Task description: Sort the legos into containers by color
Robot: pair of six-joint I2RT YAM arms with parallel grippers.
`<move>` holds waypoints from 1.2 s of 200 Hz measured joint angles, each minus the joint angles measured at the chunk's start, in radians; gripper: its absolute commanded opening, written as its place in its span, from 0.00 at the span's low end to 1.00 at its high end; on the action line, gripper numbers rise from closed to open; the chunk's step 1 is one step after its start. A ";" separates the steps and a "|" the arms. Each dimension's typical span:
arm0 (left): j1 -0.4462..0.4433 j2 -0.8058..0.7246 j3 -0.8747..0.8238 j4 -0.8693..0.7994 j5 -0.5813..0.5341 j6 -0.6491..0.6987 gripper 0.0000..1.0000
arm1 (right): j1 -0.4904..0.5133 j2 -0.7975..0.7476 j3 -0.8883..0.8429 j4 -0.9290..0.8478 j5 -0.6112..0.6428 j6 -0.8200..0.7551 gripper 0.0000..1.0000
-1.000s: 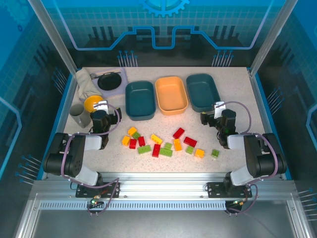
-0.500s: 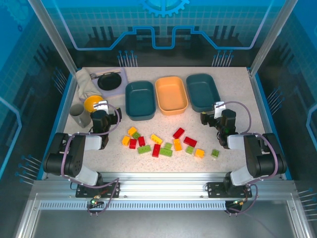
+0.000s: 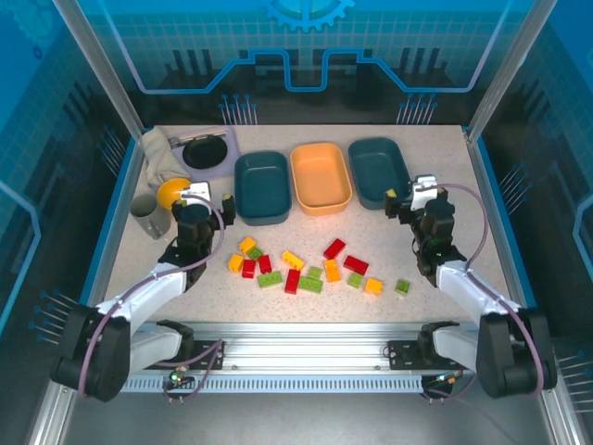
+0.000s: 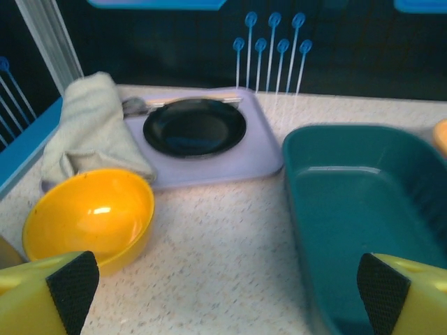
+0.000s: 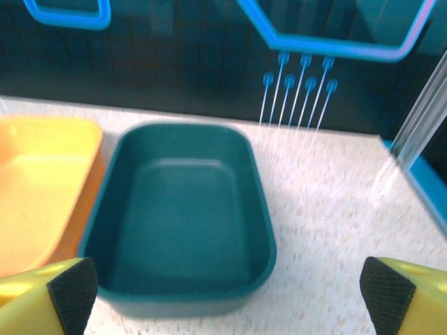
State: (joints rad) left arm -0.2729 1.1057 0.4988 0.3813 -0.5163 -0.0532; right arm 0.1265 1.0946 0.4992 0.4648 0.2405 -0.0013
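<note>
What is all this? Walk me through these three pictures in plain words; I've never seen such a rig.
Two robot arms, the left arm and the right arm, are bolted at the near edge of a table. The overhead picture looks down from above and behind them. The other two come from a camera on each wrist: the yellow tips with black pads are the left fingers and the right fingers. Both pairs stand wide open, holding nothing. Small red, yellow and green bricks lie loose before three empty trays: left teal tray, orange tray, right teal tray. Far left sit a yellow bowl, a black dish, a cloth and a grey cup.
</note>
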 measured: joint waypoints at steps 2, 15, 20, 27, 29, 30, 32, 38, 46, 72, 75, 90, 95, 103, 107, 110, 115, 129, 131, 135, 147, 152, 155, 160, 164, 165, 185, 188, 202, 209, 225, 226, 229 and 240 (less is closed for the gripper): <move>-0.004 -0.003 0.008 -0.011 -0.002 0.000 0.99 | 0.005 -0.009 0.011 -0.014 0.006 -0.003 1.00; -0.031 -0.023 0.083 -0.082 -0.018 0.000 0.99 | 0.047 -0.062 0.113 -0.106 0.043 -0.007 1.00; -0.041 -0.029 0.117 -0.109 -0.023 0.001 0.99 | 0.063 -0.077 0.160 -0.142 0.058 -0.007 1.00; -0.055 -0.035 0.174 -0.149 -0.029 0.000 0.99 | 0.088 -0.092 0.236 -0.198 0.085 0.011 1.00; -0.058 -0.037 0.187 -0.160 -0.029 -0.002 0.99 | 0.094 -0.095 0.259 -0.220 0.089 0.025 1.00; -0.060 -0.038 0.194 -0.166 -0.029 -0.003 0.99 | 0.096 -0.096 0.270 -0.233 0.092 0.032 1.00; -0.061 -0.038 0.210 -0.177 -0.029 -0.004 0.99 | 0.101 -0.097 0.304 -0.264 0.101 0.044 1.00; -0.070 -0.041 0.264 -0.222 -0.030 -0.035 0.99 | 0.107 -0.095 0.392 -0.354 0.106 0.105 1.00; -0.074 -0.041 0.362 -0.329 -0.025 -0.098 0.99 | 0.103 -0.081 0.539 -0.495 0.121 0.211 1.00; -0.041 -0.047 0.623 -0.607 0.057 -0.337 0.99 | 0.017 -0.035 0.842 -0.870 0.087 0.524 0.98; -0.031 -0.050 0.638 -0.625 0.081 -0.356 0.99 | 0.013 -0.033 0.856 -0.899 0.080 0.534 0.97; 0.018 -0.050 0.677 -0.714 0.194 -0.431 0.99 | 0.037 0.003 0.913 -1.091 0.073 0.615 0.95; 0.028 -0.043 0.686 -0.745 0.224 -0.449 0.99 | 0.053 0.019 0.927 -1.151 0.073 0.635 0.94; 0.035 -0.025 0.703 -0.798 0.275 -0.473 0.99 | 0.085 0.052 0.945 -1.243 0.073 0.663 0.92; 0.035 -0.012 0.712 -0.826 0.294 -0.478 0.99 | 0.097 0.067 0.951 -1.283 0.074 0.674 0.91; 0.035 -0.003 0.719 -0.850 0.311 -0.486 0.99 | 0.106 0.077 0.954 -1.310 0.074 0.683 0.91; 0.035 0.014 0.733 -0.890 0.335 -0.496 0.99 | 0.122 0.096 0.959 -1.361 0.073 0.700 0.90; 0.035 0.052 0.776 -0.996 0.383 -0.516 0.99 | 0.155 0.132 0.966 -1.481 0.067 0.733 0.87; 0.036 0.057 0.782 -1.011 0.388 -0.519 0.99 | 0.159 0.135 0.967 -1.493 0.065 0.734 0.86; 0.038 0.064 0.798 -1.040 0.399 -0.524 0.99 | 0.166 0.139 0.967 -1.519 0.063 0.742 0.86; 0.047 0.083 0.857 -1.128 0.436 -0.538 0.99 | 0.190 0.146 0.969 -1.593 0.047 0.762 0.86; 0.051 0.089 0.885 -1.159 0.453 -0.544 0.99 | 0.200 0.148 0.969 -1.617 0.038 0.770 0.86; 0.053 0.092 0.900 -1.174 0.461 -0.545 0.99 | 0.205 0.148 0.969 -1.629 0.034 0.773 0.86; 0.055 0.096 0.921 -1.196 0.475 -0.549 0.99 | 0.213 0.148 0.969 -1.650 0.027 0.777 0.86; 0.055 0.099 0.941 -1.214 0.488 -0.550 0.99 | 0.217 0.149 0.969 -1.664 0.018 0.780 0.86; 0.055 0.100 0.949 -1.221 0.493 -0.550 0.99 | 0.220 0.149 0.969 -1.671 0.013 0.782 0.86; 0.055 0.109 1.001 -1.283 0.561 -0.551 0.99 | 0.228 0.151 0.954 -1.716 -0.031 0.791 0.85; 0.055 0.109 1.003 -1.291 0.576 -0.551 0.99 | 0.228 0.151 0.946 -1.720 -0.038 0.791 0.85; 0.053 0.114 0.999 -1.320 0.639 -0.550 0.99 | 0.228 0.152 0.900 -1.736 -0.077 0.792 0.85; 0.048 0.117 0.988 -1.326 0.660 -0.549 0.99 | 0.228 0.152 0.872 -1.740 -0.092 0.791 0.85; 0.004 0.124 0.956 -1.347 0.693 -0.539 0.99 | 0.226 0.151 0.802 -1.743 -0.137 0.791 0.85; -0.001 0.125 0.953 -1.349 0.696 -0.539 0.99 | 0.225 0.151 0.797 -1.743 -0.141 0.791 0.85; -0.012 0.127 0.949 -1.349 0.700 -0.538 0.99 | 0.222 0.151 0.778 -1.742 -0.152 0.790 0.84; -0.070 0.138 0.926 -1.353 0.713 -0.526 0.99 | 0.204 0.149 0.726 -1.736 -0.189 0.791 0.83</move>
State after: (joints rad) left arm -0.3431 1.2442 1.4246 -0.9714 0.1967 -0.5797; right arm 0.3309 1.2438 1.2251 -1.2716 0.0513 0.7895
